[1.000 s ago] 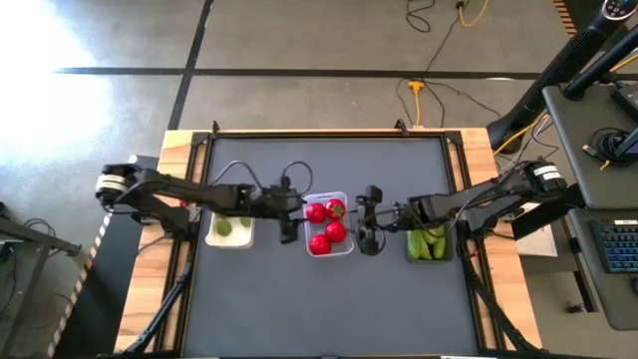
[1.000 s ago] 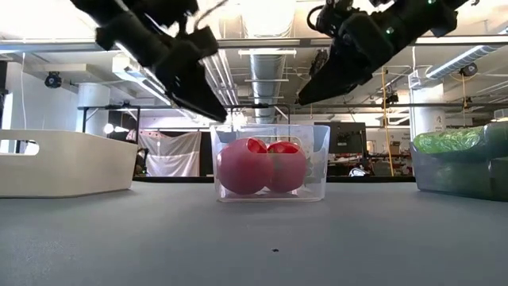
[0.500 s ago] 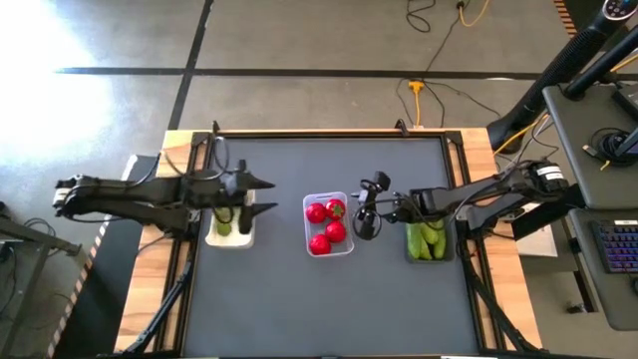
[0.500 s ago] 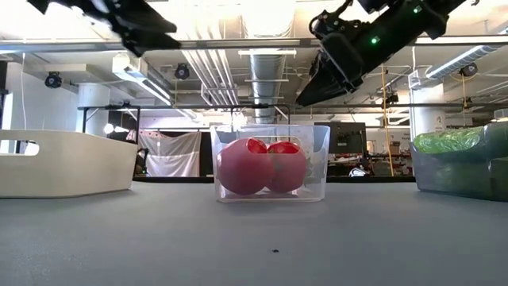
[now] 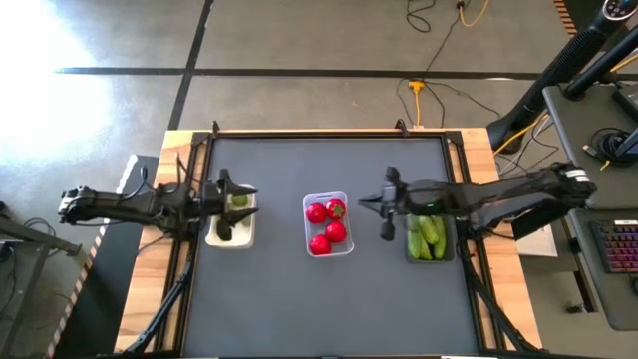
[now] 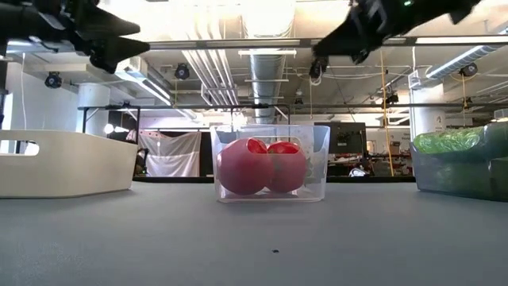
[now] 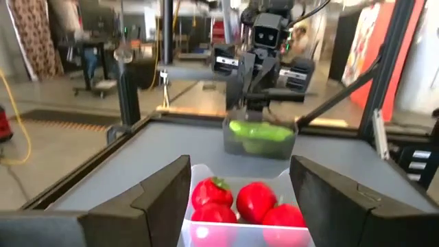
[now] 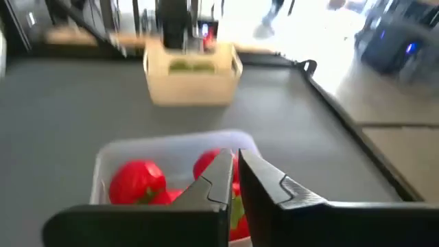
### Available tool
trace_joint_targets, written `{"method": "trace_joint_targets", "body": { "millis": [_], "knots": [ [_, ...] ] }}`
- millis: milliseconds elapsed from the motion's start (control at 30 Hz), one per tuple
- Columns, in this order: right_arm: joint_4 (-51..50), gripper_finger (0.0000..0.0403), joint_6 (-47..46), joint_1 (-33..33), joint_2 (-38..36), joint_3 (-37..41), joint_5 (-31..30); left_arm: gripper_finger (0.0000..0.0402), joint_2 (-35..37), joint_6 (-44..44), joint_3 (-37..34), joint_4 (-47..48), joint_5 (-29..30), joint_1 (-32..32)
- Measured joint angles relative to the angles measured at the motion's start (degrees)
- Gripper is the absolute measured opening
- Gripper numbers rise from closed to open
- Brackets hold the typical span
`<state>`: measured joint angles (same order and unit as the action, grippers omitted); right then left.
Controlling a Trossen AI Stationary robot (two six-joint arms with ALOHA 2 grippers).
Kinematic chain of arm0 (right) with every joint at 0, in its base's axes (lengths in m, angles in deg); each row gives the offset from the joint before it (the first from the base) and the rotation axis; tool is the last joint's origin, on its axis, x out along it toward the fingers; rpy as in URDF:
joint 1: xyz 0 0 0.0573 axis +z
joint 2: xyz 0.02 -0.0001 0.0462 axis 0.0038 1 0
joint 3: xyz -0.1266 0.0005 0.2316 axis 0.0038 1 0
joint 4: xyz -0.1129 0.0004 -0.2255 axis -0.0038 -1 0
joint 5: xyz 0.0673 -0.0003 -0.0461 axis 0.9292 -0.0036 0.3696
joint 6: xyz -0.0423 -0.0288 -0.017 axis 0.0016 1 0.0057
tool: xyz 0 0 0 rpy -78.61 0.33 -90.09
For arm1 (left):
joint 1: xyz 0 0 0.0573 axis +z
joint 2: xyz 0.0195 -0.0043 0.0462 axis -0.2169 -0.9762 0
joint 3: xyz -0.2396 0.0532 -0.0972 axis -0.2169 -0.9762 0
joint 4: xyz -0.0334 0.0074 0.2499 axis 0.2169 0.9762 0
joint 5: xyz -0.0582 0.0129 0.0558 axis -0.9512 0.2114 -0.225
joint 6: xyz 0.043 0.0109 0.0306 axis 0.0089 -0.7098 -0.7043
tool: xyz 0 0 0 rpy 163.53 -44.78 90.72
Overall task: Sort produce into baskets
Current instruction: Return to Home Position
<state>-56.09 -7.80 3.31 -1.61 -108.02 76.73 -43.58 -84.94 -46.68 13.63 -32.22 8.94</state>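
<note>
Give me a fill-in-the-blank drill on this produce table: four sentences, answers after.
The clear basket holds the ____ fruits.
The cucumbers fill the dark grey basket, on the ____ arm's side.
The left gripper hangs over the white basket, jaws ____.
The right gripper hangs between the clear basket and the dark grey basket, jaws ____.
Missing words: red; right; open; shut.

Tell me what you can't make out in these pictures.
Limes, their number: high view, the left gripper covers part of the white basket; low view, its wall hides them.
Dark grey basket: low view, cut off by the right edge.
Cucumbers, their number: high view, the right arm overlaps them.
</note>
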Motion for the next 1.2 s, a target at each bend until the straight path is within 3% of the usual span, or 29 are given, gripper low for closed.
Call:
{"method": "trace_joint_targets", "body": {
  "millis": [200, 400, 700, 833, 1067, 1200],
  "knots": [
    [5.84, 0.0009, 0.06, -0.03, -14.87, 10.58, 0.00, 0.0233, 8.39, 0.36, -4.94, -2.16, 0.00, -0.24],
    [3.22, 0.0009, -3.09, 0.02, -32.09, 18.90, 0.77, 0.0233, 15.96, 0.10, -7.05, -2.10, -2.44, -0.47],
    [-1.39, 0.0009, -4.20, 0.01, -58.95, 29.65, 14.16, 0.0233, 21.95, -0.49, -15.09, -5.09, -1.50, -0.85],
    [-6.19, 0.0009, -5.91, 0.02, -58.97, 30.94, 17.20, 0.0233, 20.40, -0.41, -15.16, -6.82, -1.28, -1.17],
    [4.91, 0.0009, -6.35, 0.15, -57.54, 37.67, 18.55, 0.0233, 19.90, -1.30, -15.16, -8.17, -0.02, -1.32],
    [-0.07, 0.0009, -6.65, 0.28, -57.46, 38.27, 18.99, 0.0233, 19.39, -0.77, -15.18, -6.35, -0.02, -1.37]
  ]
}}
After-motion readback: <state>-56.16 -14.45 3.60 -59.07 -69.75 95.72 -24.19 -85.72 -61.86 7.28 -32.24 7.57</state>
